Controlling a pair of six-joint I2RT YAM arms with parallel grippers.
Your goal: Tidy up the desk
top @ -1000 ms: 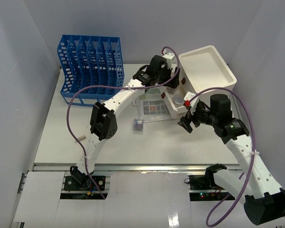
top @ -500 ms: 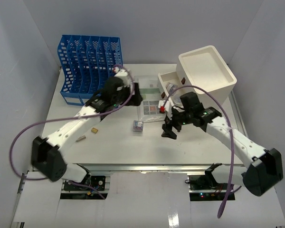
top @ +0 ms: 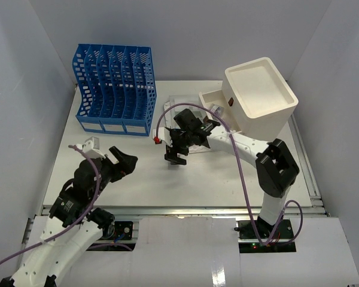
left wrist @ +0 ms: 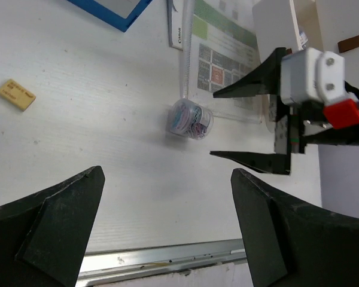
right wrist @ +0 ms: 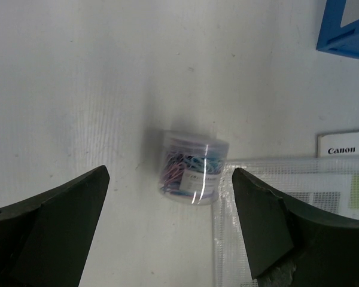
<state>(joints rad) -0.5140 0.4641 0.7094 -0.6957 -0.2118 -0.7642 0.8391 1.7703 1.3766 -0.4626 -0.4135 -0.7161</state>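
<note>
Desk (top: 227,179): right hand (left wrist: 214,124) gapes above clip jar (right wrist: 191,170).

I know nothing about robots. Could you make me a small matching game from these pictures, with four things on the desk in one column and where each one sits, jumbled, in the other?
Things
1. blue file rack
2. jar of paper clips
3. cream drawer cabinet
4. small tan block

Places
A. far right corner of the desk
B. just in front of the open right end effector
C. lying flat by itself on bare tabletop
D. far left corner of the desk

Pairs: 1-D, 2-B, 3-A, 4-C
</note>
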